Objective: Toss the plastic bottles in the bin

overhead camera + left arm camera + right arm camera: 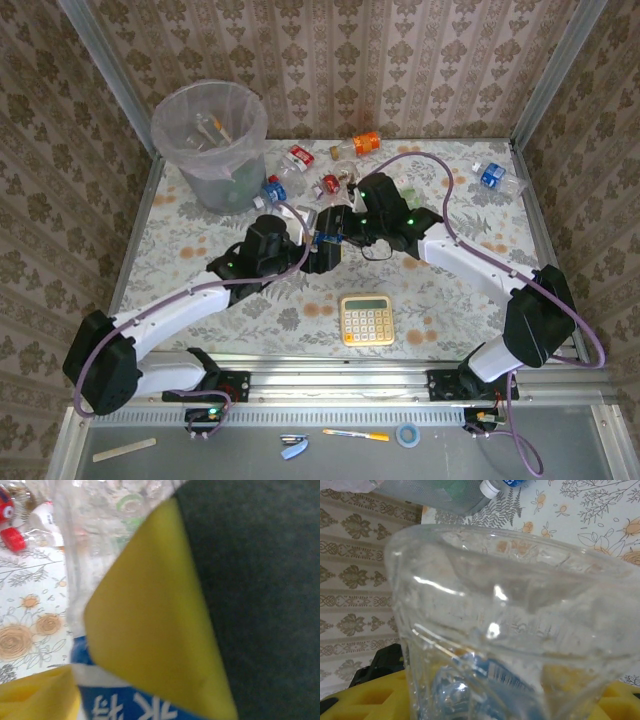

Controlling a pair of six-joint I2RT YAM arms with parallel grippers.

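A clear plastic bottle with a blue label [324,239] hangs above the middle of the table, between both grippers. My right gripper [337,228] is opening around it, and its clear ribbed body [510,605] sits between the yellow fingers [365,695]. My left gripper [318,250] comes from the left. Its yellow pads [150,630] are closing in on either side of the blue label [117,707]. The grey bin [172,118], lined with a whitish bag, stands at the far left with bottles inside. More bottles lie near it: red ones [300,155] [330,184], an orange one [366,143] and a blue one [490,175].
A yellow calculator [366,320] lies near the front edge, between the two arms. A white-capped bottle [274,190] rests beside the bin's base. Patterned walls close in the table on three sides. A red-capped bottle [9,515] lies on the floral cloth.
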